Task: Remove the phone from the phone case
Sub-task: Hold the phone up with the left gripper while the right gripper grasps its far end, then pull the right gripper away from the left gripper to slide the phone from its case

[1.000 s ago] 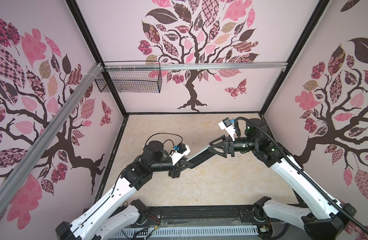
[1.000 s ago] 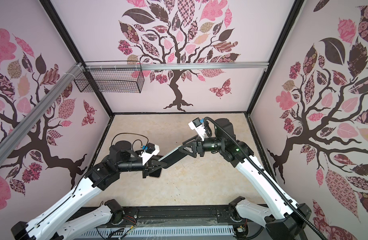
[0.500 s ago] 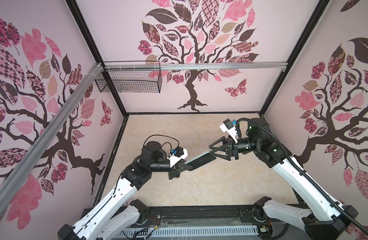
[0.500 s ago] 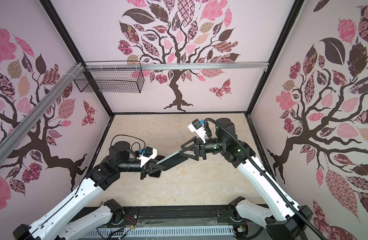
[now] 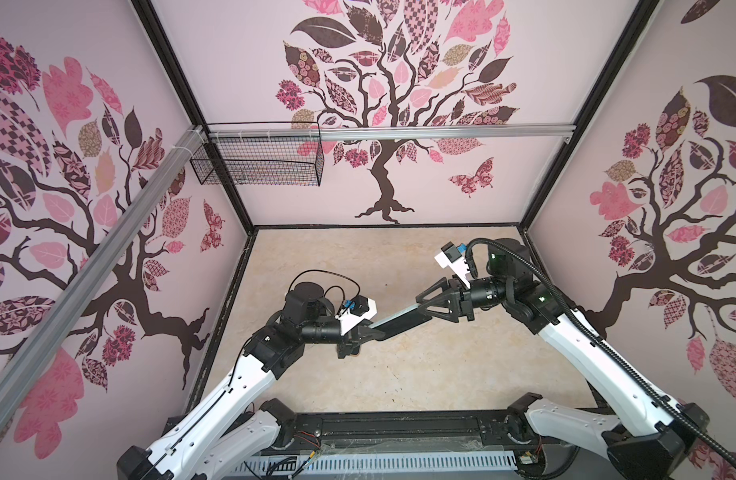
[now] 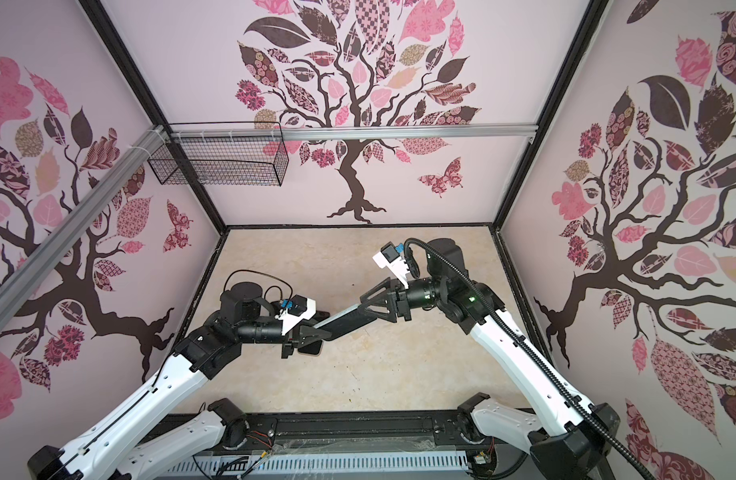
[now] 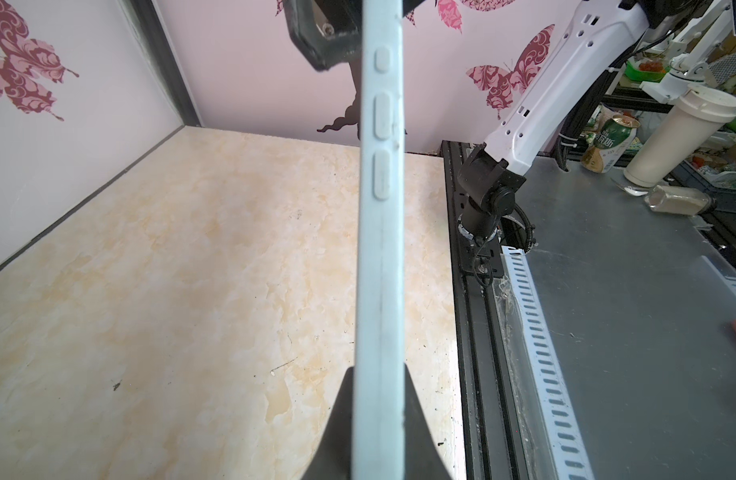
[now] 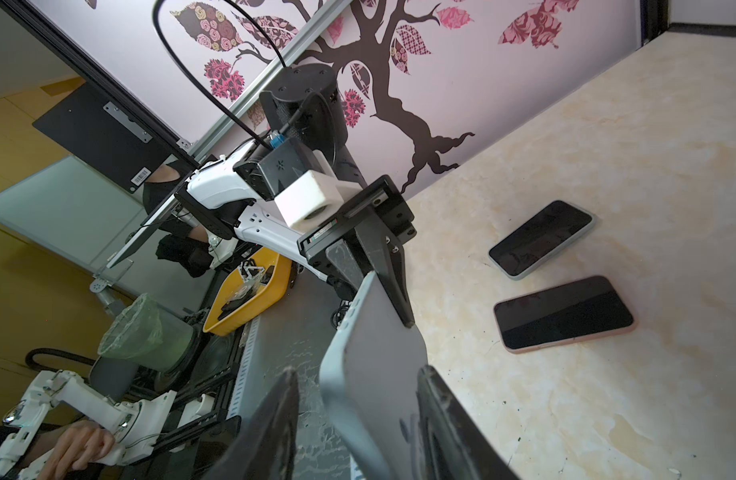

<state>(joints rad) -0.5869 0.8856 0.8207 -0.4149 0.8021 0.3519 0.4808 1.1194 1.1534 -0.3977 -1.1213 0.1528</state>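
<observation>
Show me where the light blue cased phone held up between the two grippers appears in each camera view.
In a top view: the cased phone is a dark slanted bar near mid-picture.
In a top view: the same bar, slightly left of centre.
Left wrist: its pale blue buttoned edge fills the picture's middle strip.
Right wrist: a pale blue slab in the near foreground.
Shared landmark: the beige marbled tabletop.

White links [image 5: 233, 386] meet black joints [image 5: 275, 349], with looping black cables [image 5: 524, 258] and white camera housings [image 5: 358, 318].
</observation>
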